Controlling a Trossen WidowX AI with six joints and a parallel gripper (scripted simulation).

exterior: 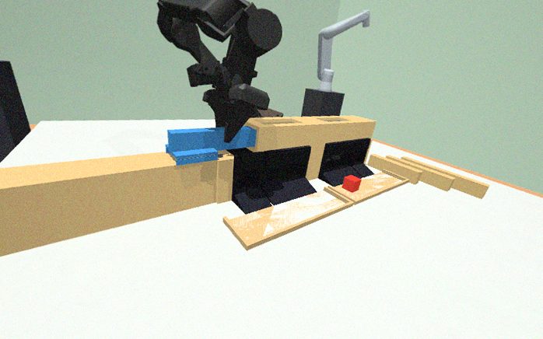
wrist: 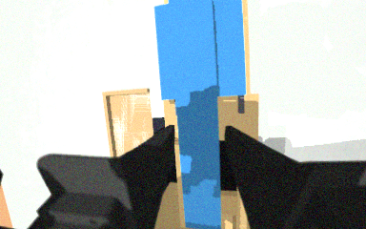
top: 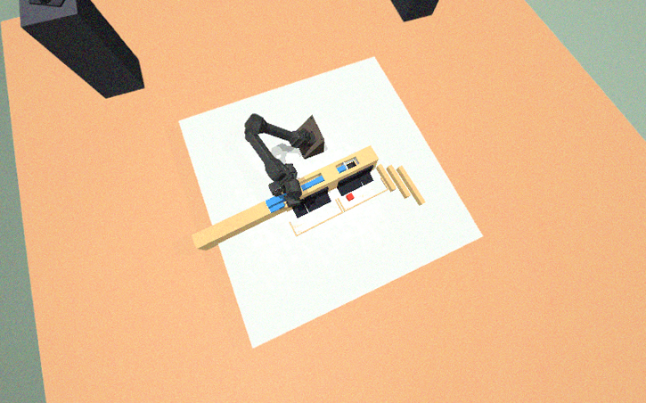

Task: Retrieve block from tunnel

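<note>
White tabletop (top: 331,275) (exterior: 273,291) (wrist: 48,57) carries the whole rig. Wooden beam (top: 236,227) (exterior: 103,179) runs up to the tunnel (top: 330,175) (exterior: 314,137), prob. there as a rail to bear the cage when it's drawn out. Black arm (top: 266,157) (exterior: 243,59) leans over the tunnel mouth, wrist down, so the fingers can straddle the handle's sides.

Blue handle (top: 275,203) (exterior: 195,138) (wrist: 200,157) sticks out at the beam end, presumably so a pull or push shifts the cage w/o reaching under the cover. Gripper (top: 288,200) (exterior: 224,134) (wrist: 199,130) is part-closed, about mid-width, tips either side of the handle & v. near it; no firm grip evident.

Far tray (top: 367,201) (exterior: 383,192) sits below the side opening, likely to catch whatever drops. Loose rods (top: 411,185) (exterior: 422,173) lie past the tunnel's far end, apparently n/a for now.

Red block (top: 350,196) (exterior: 351,183) is in that tray, i.e. already out of the tunnel but not held up. Handle work looks unneeded; lifting the block is what's left, imo.
</note>
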